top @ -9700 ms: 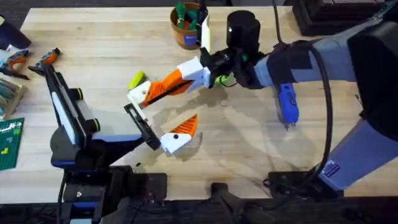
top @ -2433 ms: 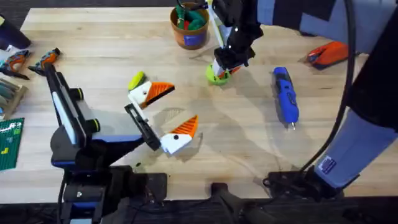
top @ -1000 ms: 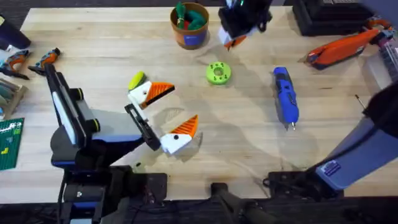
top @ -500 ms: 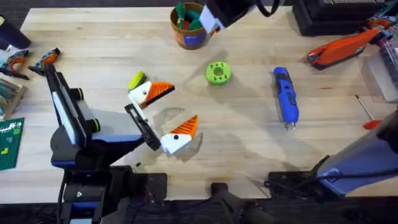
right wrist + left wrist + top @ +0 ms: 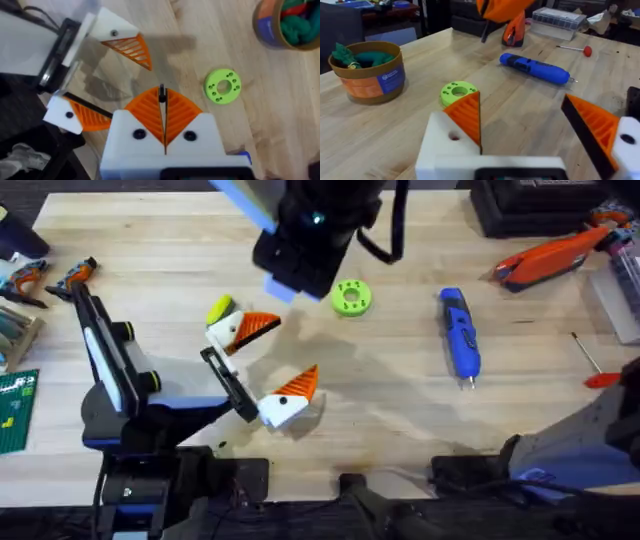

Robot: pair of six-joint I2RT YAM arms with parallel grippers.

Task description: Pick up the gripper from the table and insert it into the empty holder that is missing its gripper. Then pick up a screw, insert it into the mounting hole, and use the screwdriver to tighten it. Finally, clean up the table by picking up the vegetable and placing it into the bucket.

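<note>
Even, bright light falls from above onto the table (image 5: 150, 250), so the shadows beside my left gripper (image 5: 272, 370) are soft and pale. My right arm (image 5: 310, 230), close under the overhead camera, shows dark and smeared. My left wrist view blurs its nearest white and orange parts.

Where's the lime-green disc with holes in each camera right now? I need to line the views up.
Overhead: the lime-green disc lies on the table, left of the screwdriver.
Left wrist: the disc lies between the bucket and the screwdriver.
Right wrist: the disc lies near the bucket.
Shared landmark: my left gripper's orange fingers.
</note>
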